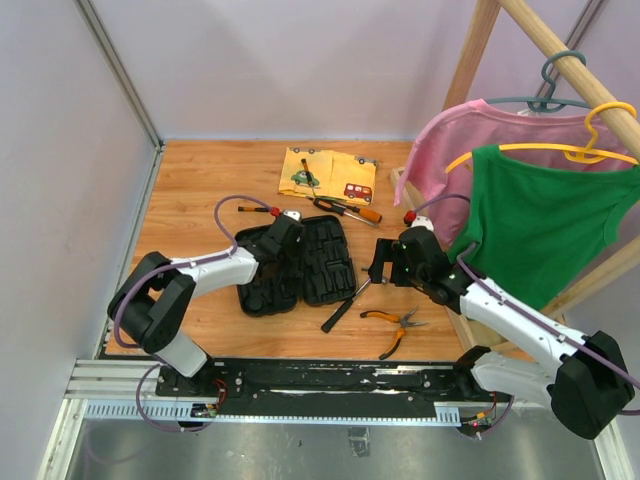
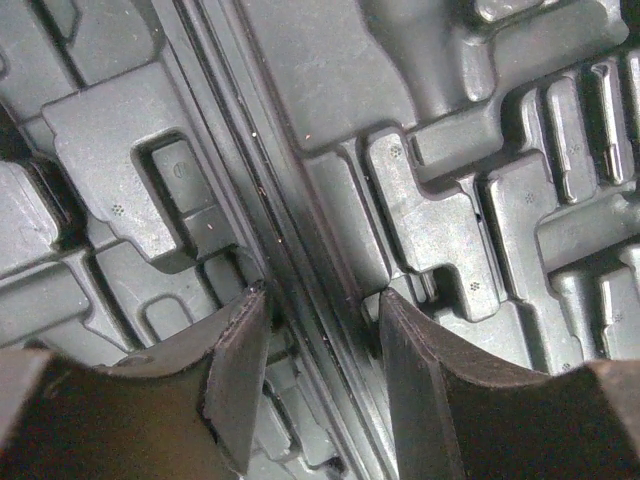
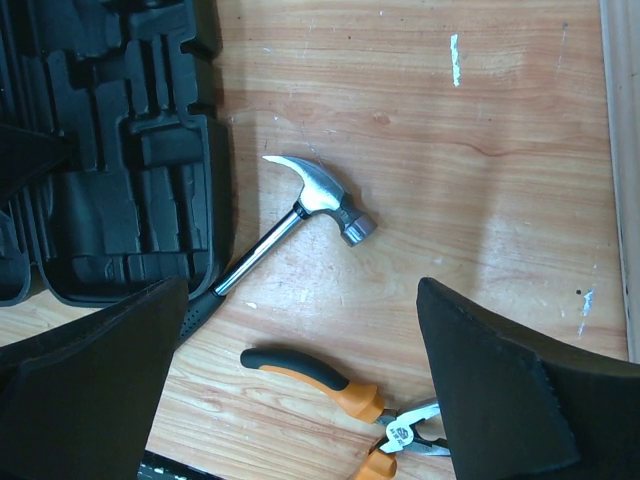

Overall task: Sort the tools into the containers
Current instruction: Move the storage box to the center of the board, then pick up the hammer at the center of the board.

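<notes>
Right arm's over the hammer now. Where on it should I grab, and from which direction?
Best take the hammer by its bare steel shaft just below the head, coming straight down with the open right gripper turned across the shaft. It lies flat on the table, clear on both sides there; lower down, the black grip runs close to the tool case and the pliers.

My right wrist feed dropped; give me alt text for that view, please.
The right gripper hangs open above the claw hammer lying on the wooden table. Orange-handled pliers lie below it in frame, the open tool case at left.
</notes>
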